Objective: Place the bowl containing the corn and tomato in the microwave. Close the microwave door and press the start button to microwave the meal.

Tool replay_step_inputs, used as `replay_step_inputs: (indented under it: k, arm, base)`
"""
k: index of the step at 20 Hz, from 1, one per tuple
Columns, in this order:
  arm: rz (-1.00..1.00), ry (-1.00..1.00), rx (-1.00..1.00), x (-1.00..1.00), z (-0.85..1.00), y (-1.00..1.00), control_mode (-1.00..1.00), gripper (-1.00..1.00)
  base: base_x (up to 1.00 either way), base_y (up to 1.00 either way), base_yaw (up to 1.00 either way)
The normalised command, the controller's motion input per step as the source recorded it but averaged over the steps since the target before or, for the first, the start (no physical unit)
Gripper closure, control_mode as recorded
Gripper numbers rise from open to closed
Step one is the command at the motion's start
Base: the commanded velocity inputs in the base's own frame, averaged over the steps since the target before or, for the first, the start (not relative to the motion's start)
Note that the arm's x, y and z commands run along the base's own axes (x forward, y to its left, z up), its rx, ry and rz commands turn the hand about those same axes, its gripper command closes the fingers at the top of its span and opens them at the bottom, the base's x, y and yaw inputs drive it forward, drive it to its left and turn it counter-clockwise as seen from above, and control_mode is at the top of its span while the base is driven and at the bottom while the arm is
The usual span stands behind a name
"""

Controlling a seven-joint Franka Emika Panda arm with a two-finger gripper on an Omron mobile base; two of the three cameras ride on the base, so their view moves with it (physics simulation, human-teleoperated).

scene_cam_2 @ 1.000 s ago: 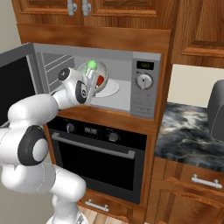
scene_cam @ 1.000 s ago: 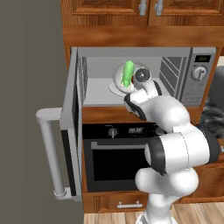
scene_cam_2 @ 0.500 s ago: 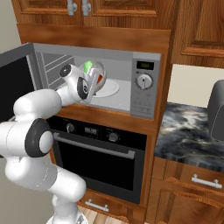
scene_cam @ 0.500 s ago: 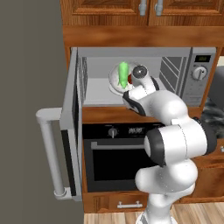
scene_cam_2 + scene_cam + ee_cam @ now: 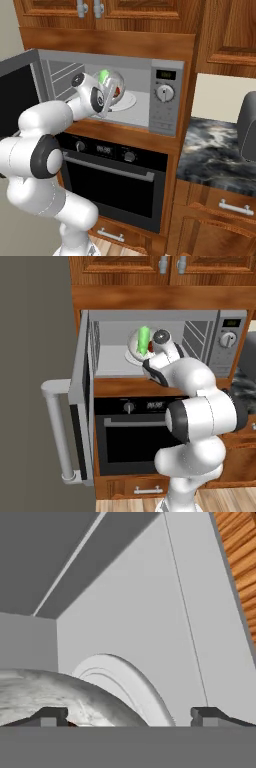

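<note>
Two fingers spread wide, the claw (image 5: 130, 716) grips nothing; bowl (image 5: 114, 89) sits on the turntable (image 5: 131, 687), so back straight out without nudging its rim.

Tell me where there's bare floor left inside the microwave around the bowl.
Free: the microwave floor right of the turntable, up to the control-panel wall, and a strip along the left wall by the open door. Crowded: the middle, where the bowl with corn sits and the open gripper reaches in.
</note>
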Motion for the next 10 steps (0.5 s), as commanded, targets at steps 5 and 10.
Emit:
replay_step_inputs:
  k: [5,10]
  arm:
    - [-0.17,0.00,0.15,0.12,0.11,-0.03,-1.00,-1.00]
    - [-0.03,-0.34,0.09,-0.24,-0.02,0.00,-1.00,-1.00]
  base:
    - [0.00,0.00,0.00]
    - [0.00,0.00,0.00]
